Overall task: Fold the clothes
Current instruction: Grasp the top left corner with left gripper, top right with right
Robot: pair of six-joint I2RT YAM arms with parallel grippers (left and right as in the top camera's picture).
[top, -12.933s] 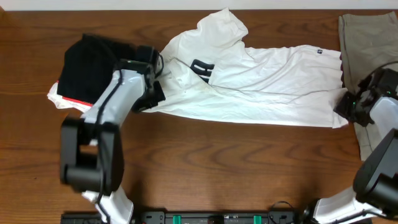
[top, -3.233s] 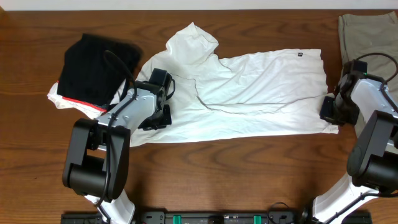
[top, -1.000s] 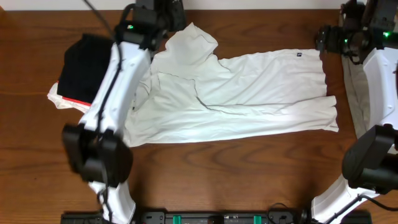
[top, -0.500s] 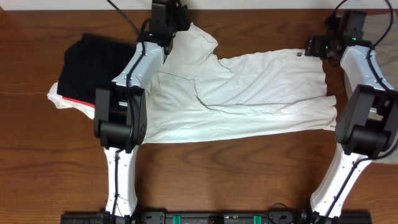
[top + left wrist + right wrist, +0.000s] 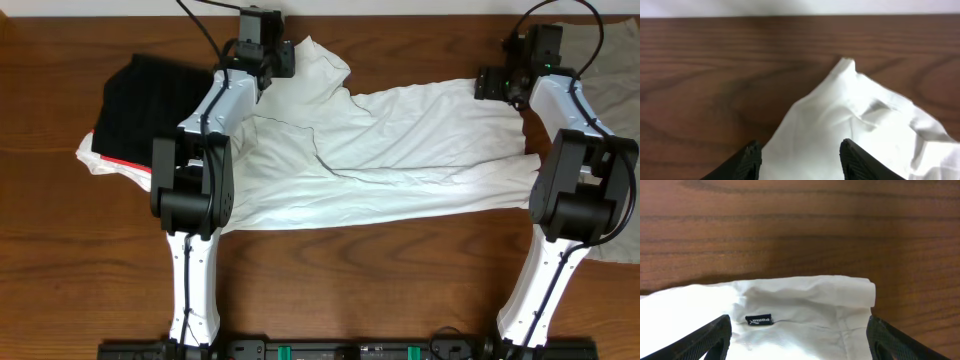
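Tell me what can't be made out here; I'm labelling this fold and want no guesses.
Left wrist view: the left gripper has its fingers cut off by the bottom edge, so contact with the T-shirt is unclear.
Right wrist view: the right gripper is cut off the same way.
Overhead: the olive-grey cloth is cut by the right edge and partly covered by the arm.

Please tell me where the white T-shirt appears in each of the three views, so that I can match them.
Overhead: the white T-shirt lies spread across the upper middle, right of the black garment.
Left wrist: lower right, one pointed corner reaching up.
Right wrist: lower half, a hem corner bearing the small black tag.
Shared landmark: the brown wooden table around the shirt.
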